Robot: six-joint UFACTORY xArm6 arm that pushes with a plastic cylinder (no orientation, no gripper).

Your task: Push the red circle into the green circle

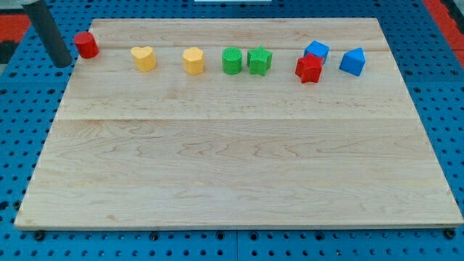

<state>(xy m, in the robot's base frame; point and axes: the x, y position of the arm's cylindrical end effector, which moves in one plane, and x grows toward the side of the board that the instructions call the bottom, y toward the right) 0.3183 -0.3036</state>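
No legible writing. My tip [64,62], a bare dark rod end holding nothing, sits just left of the red plastic circle [86,44] at the pale wooden board's [232,167] top-left corner. The green plastic circle [231,61] lies well to the right, just left of a ridged green star [259,60].

This looks like a robotics lab bench. A pale wooden board [232,159] lies on a blue perforated base [449,109] with a regular grid of holes, the kind used for mounting test rigs. Small coloured blocks [232,61] stand in a row near the view's top, like test pieces. A dark rod [51,32] reaches in at the view's top left. Red patches [442,11] show in the top corners.
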